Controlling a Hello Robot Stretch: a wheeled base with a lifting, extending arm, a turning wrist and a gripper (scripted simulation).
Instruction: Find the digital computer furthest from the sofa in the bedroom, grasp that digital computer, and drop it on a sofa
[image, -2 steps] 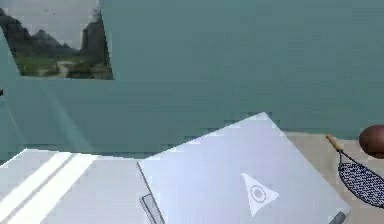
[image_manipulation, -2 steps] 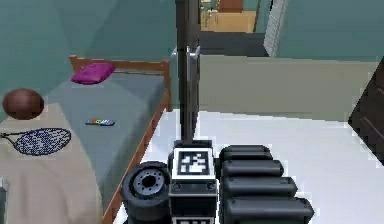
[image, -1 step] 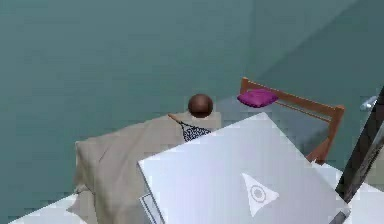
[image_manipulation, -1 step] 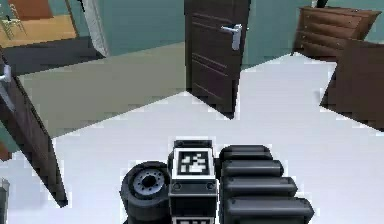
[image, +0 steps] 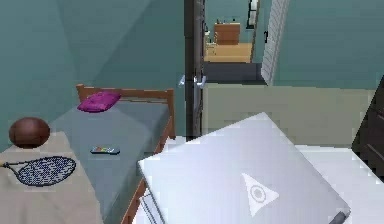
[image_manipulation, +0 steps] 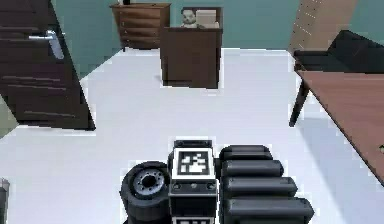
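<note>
Bedroom, teal walls, pale floor. Grey laptop (image: 235, 170), lid open, at the forward view's lower right, over a white surface (image: 340, 170); contact cannot be told. Bed (image: 130, 125) beside it: magenta pillow (image: 99, 100) at head end, basketball (image: 30, 131) and racket (image: 40, 171) toward near corner. Gripper (image_manipulation: 148, 188): dark body at arm side view's bottom edge; finger state and load cannot be told.
</note>
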